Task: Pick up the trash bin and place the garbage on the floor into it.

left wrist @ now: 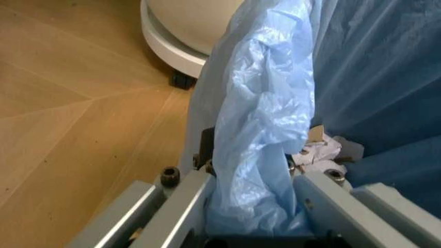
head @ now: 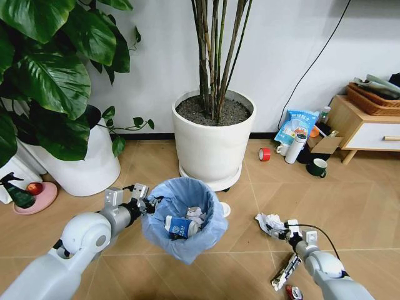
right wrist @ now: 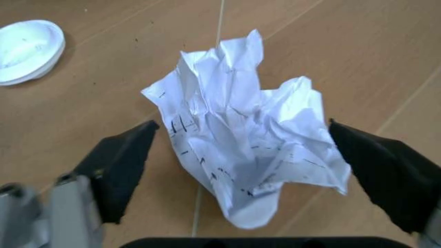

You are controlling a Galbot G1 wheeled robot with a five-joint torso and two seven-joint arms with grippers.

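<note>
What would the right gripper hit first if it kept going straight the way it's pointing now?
The crumpled paper wad. It lies on the floor directly ahead of the right gripper, between its open fingers; whether they already touch it is unclear.

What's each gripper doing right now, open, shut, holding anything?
Left gripper: shut on the trash bin rim and its blue liner.
Right gripper: open, straddling a crumpled white paper wad on the floor, not gripping it yet.

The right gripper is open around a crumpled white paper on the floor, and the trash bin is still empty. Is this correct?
Not quite. The trash bin is not empty: the head view shows a blue-and-white cup and white paper inside it. The rest holds: the right gripper is open around the crumpled white paper on the floor.
</note>
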